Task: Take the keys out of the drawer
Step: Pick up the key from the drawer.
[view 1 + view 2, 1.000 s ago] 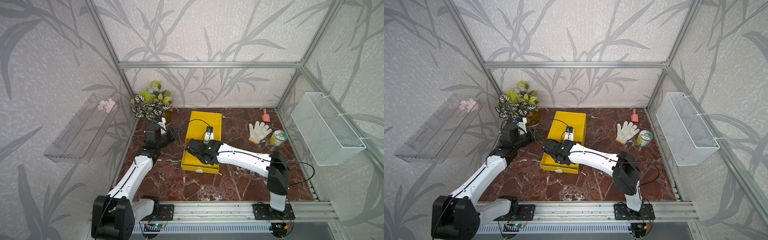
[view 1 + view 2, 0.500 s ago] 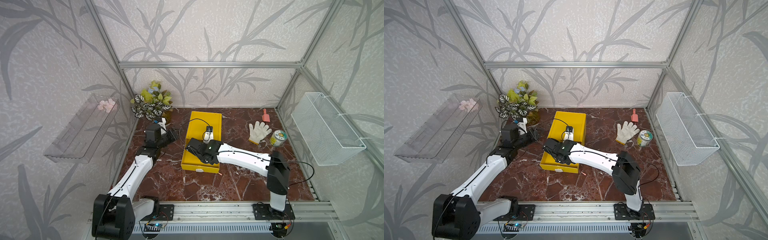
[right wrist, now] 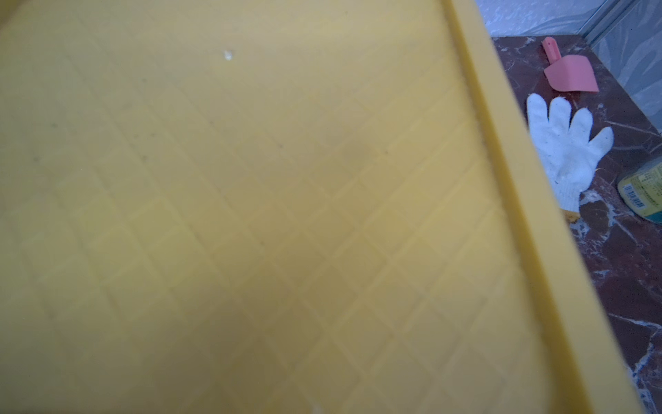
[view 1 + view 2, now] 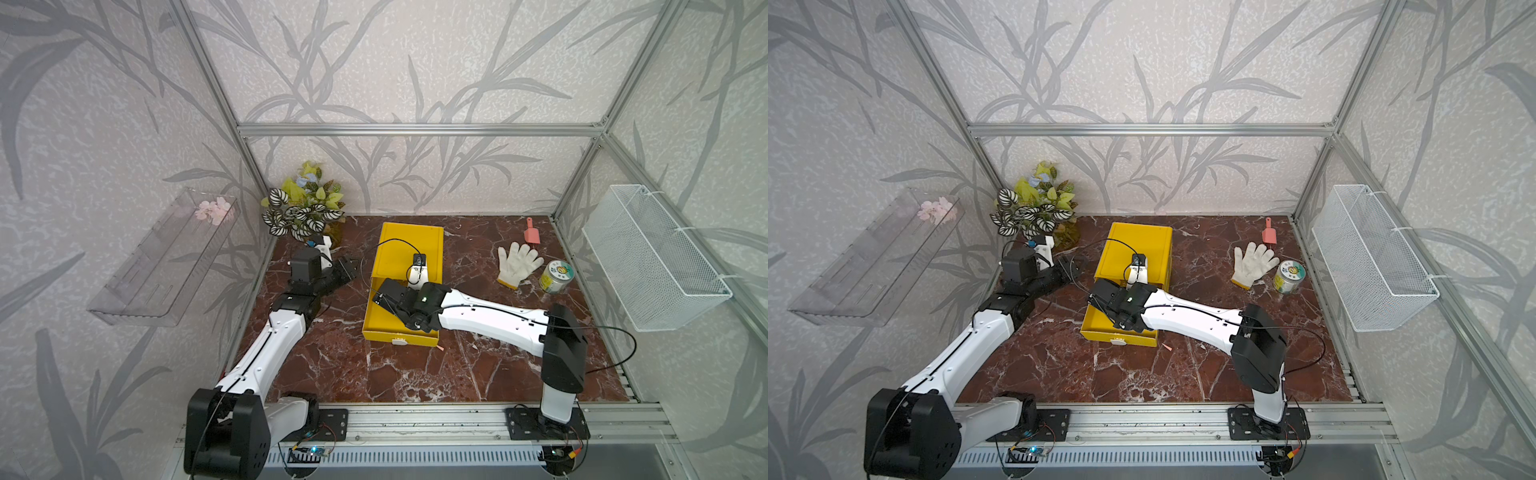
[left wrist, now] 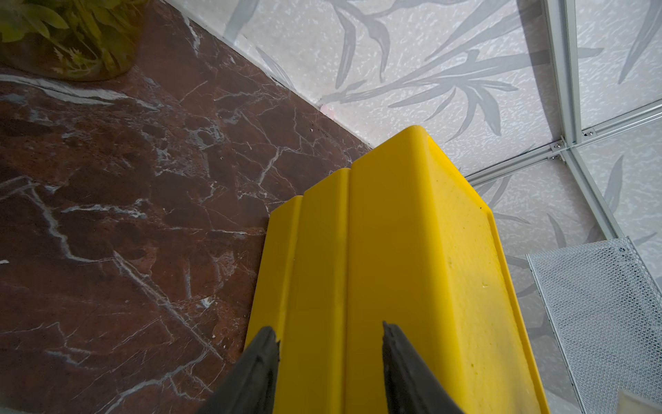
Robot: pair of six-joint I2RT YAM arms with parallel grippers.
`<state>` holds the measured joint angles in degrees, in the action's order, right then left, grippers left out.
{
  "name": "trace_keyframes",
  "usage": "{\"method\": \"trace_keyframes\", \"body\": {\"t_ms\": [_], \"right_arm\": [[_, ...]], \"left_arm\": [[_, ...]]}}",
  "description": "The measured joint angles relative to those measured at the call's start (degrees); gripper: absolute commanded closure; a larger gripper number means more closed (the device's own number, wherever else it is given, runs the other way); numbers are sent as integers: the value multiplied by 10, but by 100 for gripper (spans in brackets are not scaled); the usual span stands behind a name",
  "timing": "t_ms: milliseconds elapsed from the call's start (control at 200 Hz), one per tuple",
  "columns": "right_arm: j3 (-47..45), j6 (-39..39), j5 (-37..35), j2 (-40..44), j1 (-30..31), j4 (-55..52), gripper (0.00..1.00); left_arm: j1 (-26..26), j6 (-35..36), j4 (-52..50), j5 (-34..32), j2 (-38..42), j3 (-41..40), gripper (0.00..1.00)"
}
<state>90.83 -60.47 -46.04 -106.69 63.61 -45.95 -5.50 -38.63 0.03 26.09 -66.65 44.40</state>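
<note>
**Keys out of sight as the right pincer is working inside the open drawer**

The marbled table [image 4: 415, 374] is carrying everything. On it a yellow casing [image 4: 411, 245] is sitting with its drawer [image 4: 380, 322] standing pulled out toward the robot. The right arm is reaching across the table and dipping the right pincer [image 4: 379, 298] into the drawer's left part. Its jaws are fully closed, but the arm's own bulk is hiding the tips in both top views. The right wrist view is showing mostly a gridded yellow surface, so I cannot tell what, if anything, is pinched. The left pincer [image 5: 328, 328] is hanging just beside the casing's left side, jaws standing wide apart and gripping nothing. The keys are showing in no view. They are probably lying on the drawer floor under the right pincer, or sitting between its jaws.

Judging by this, the step in hand is the pick inside the drawer. The next move is calling for a straight lift clearing the drawer's walls before any sideways travel. After that comes a check that rings and tags are really hanging from the jaws. If nothing is coming up, the pincer is needing to reopen and go lower.
</note>
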Motion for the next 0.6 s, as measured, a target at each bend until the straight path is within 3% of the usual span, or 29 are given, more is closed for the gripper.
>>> {"method": "trace_keyframes", "body": {"t_ms": [600], "right_arm": [[-24,21,-5,87,30,-5,100]], "left_arm": [[0,0,0,0,0,0,51]]}}
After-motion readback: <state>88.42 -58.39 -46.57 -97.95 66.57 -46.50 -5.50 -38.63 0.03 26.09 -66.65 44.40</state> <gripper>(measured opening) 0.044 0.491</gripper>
